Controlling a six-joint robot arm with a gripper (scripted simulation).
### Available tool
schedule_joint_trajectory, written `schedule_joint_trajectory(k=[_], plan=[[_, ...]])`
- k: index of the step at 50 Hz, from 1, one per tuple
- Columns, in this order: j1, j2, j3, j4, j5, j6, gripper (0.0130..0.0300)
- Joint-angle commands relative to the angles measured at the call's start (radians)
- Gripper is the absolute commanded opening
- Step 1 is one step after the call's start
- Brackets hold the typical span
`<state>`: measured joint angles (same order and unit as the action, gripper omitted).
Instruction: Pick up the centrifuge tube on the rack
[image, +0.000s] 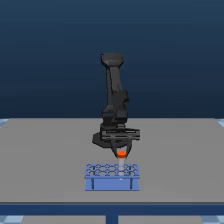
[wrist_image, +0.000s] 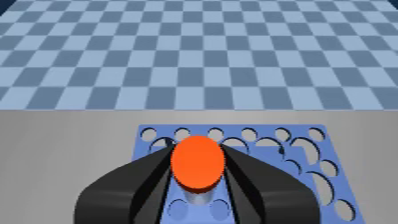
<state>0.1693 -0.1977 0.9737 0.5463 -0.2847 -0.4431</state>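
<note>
A: We are looking at the centrifuge tube (wrist_image: 197, 161) first. Its orange-red cap is sitting right between the two dark fingers, and in the wrist view a pale stretch of its body is showing just beneath the cap, pointing down toward the rack (wrist_image: 306, 192).

B: So are we gripping it? In the exterior view the cap (image: 121, 153) is glowing between the fingertips, just above the rack's (image: 112, 184) top plate.

A: We are judging that the jaws are closed on the tube at the cap; the fingers are pressing against both sides of it with no gap that we can make out. The gripper (image: 121, 152) is hanging directly over the rack's back rows of holes.

B: Is the tube clear of the rack?

A: Not yet. The cap is standing above the holes, but the pale body is running down below it, so it is still partly in a hole.

B: Then the grasp is looking done, and the lift is what we are counting as left.

A: Agreed. Beyond the rack, the grey counter (image: 45, 160) is lying bare around it.
</note>
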Motion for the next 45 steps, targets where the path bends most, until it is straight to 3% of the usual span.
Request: schedule_joint_trajectory(k=[1,20,45], plan=[[0.000,0.000,0.000,0.000,-0.001,0.000,0.0130],[0.000,-0.005,-0.003,0.015,0.007,-0.015,0.0130],[0.000,-0.052,-0.027,0.184,0.064,-0.190,0.0130]])
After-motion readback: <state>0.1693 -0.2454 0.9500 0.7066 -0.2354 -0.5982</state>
